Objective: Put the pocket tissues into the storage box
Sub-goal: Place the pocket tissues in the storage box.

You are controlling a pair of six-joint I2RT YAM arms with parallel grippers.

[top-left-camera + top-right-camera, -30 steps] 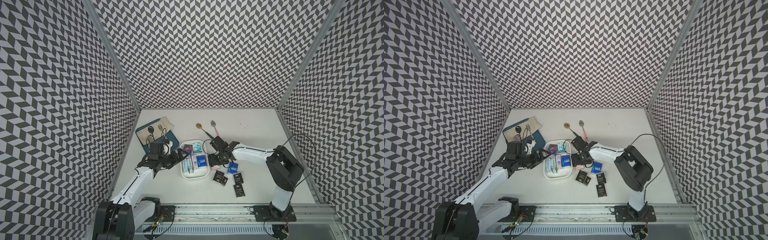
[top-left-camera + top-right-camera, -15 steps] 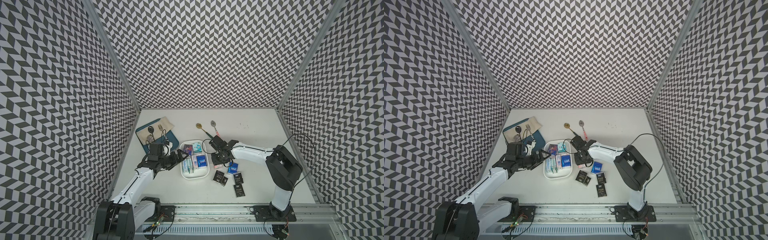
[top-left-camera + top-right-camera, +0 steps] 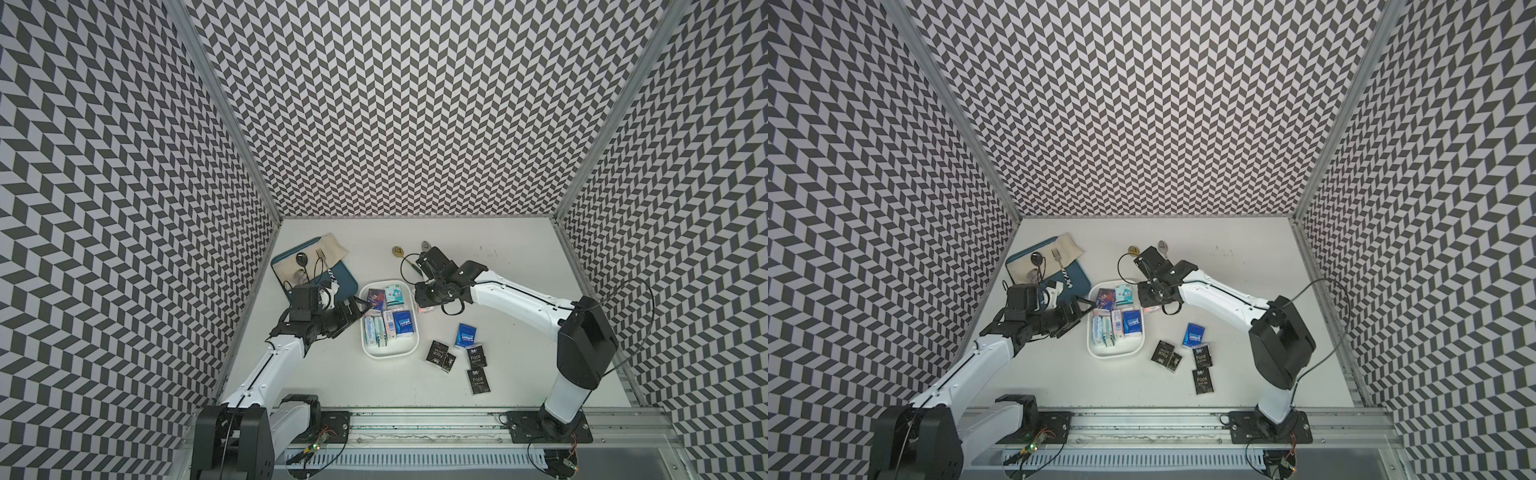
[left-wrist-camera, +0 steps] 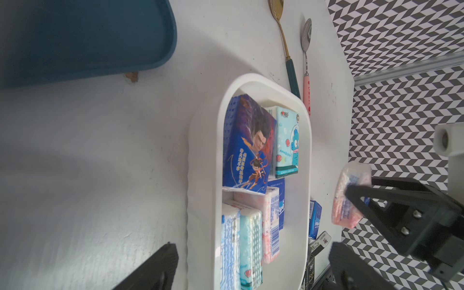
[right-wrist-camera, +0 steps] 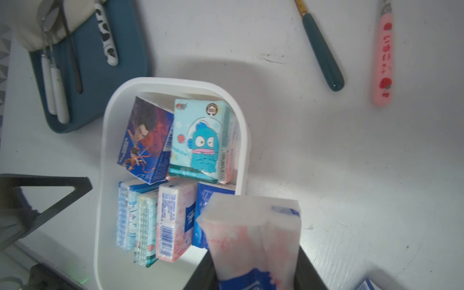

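The storage box (image 3: pixel 388 354) (image 3: pixel 1115 353) is a white tub in mid-table holding several pocket tissues, some standing on edge (image 5: pixel 173 218) (image 4: pixel 248 150). My right gripper (image 3: pixel 427 303) (image 5: pixel 251 271) is shut on a white-pink packet (image 3: pixel 426 309) (image 3: pixel 1151 309) (image 4: pixel 351 195) (image 5: pixel 253 233), held off the table just beside the box's right rim. A blue packet (image 3: pixel 465 336) and four black "Face" packets (image 3: pixel 476 356) lie on the table right of the box. My left gripper (image 3: pixel 357 309) (image 4: pixel 251 271) is open at the box's left side, holding nothing.
A teal tray (image 3: pixel 345 282) with a beige cloth and cutlery sits at the back left. A gold spoon with a green handle (image 5: pixel 324 57) and a pink-handled spoon (image 5: pixel 383 62) lie behind the box. Patterned walls close three sides.
My right gripper has closed on the white-pink packet and lifted it from the table, bringing it a little toward the box. The left arm has stayed still.
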